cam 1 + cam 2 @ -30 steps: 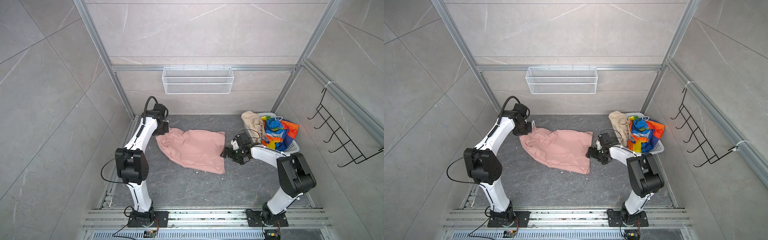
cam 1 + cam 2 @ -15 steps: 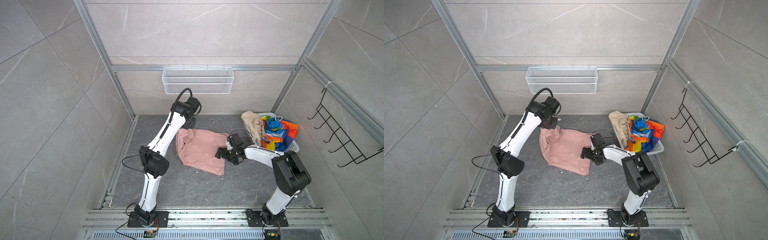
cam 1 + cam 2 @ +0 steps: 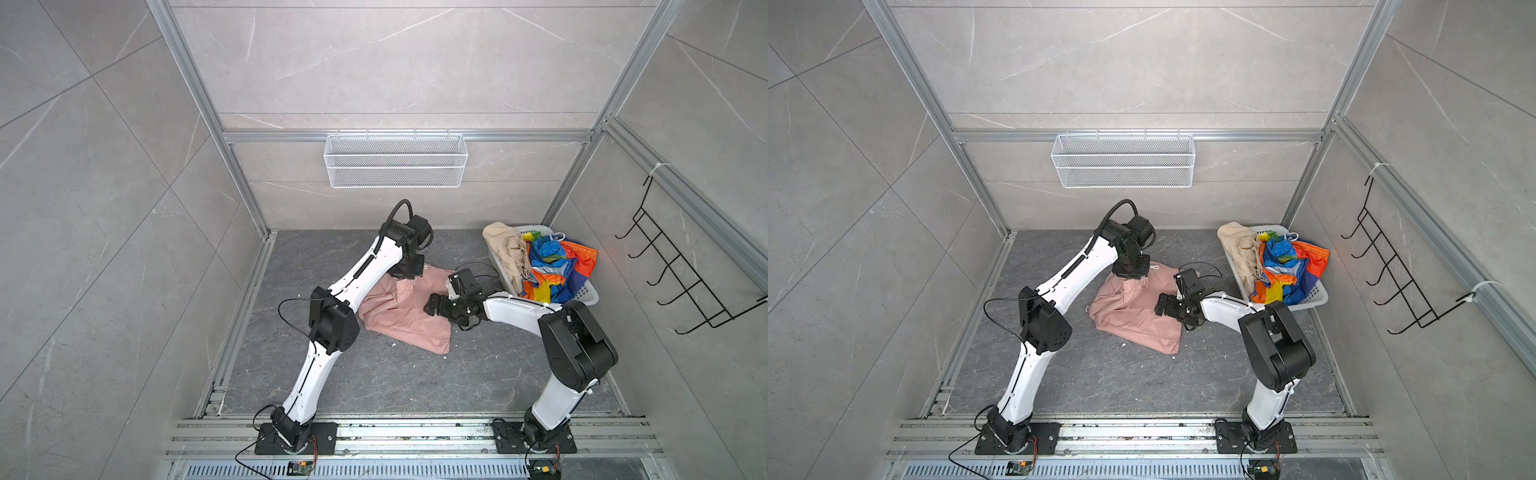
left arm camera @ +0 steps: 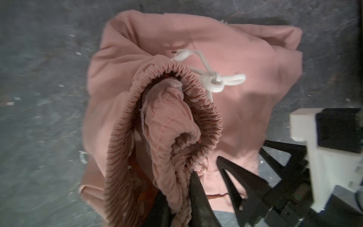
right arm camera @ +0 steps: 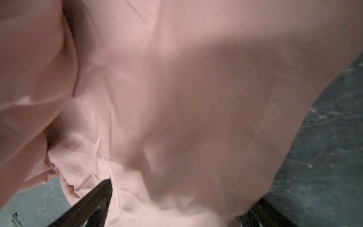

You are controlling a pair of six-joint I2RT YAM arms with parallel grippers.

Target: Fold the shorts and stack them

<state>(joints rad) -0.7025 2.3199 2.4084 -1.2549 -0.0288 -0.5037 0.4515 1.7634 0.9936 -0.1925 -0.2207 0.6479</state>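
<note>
A second ago the salmon-pink shorts (image 3: pixel 401 326) lay spread wide on the tabletop (image 3: pixel 374 382), their far end well apart from the white plastic basket (image 3: pixel 584 298). Since then the left gripper (image 3: pixel 404 279) has carried the waistband (image 4: pixel 119 125) end toward the basket. The cloth now lies doubled in a narrower heap, near the basket but not touching it. The left fingers (image 4: pixel 198 198) pinch the gathered elastic, held up off the layer below, where the white drawstring (image 4: pixel 214 78) lies. The right gripper (image 3: pixel 441 312) has come from the shorts' basket-side edge onto the cloth itself. Its fingers (image 5: pixel 92 200) stand spread wide with pink fabric between them, apparently pressing the lower layer down rather than gripping it.

By my reading the first fold of this pair is nearly laid, and what remains is to set the waistband flat and let go. The elastic is bunched and rolled, so it may land as a lump.

The beige shorts (image 3: pixel 505 245) and rainbow-striped shorts (image 3: pixel 548 266) sit heaped in the basket, not yet folded, the beige pair draped over its rim. The right gripper sits just beside where the waistband would land, and the left arm reaches over the heap, so both crowd that spot. A wire shelf (image 3: pixel 395 166) on the back wall and a black hook rack (image 3: pixel 681 274) on the side wall hang well clear of the basket. Small white crumbs dot the tabletop.
</note>
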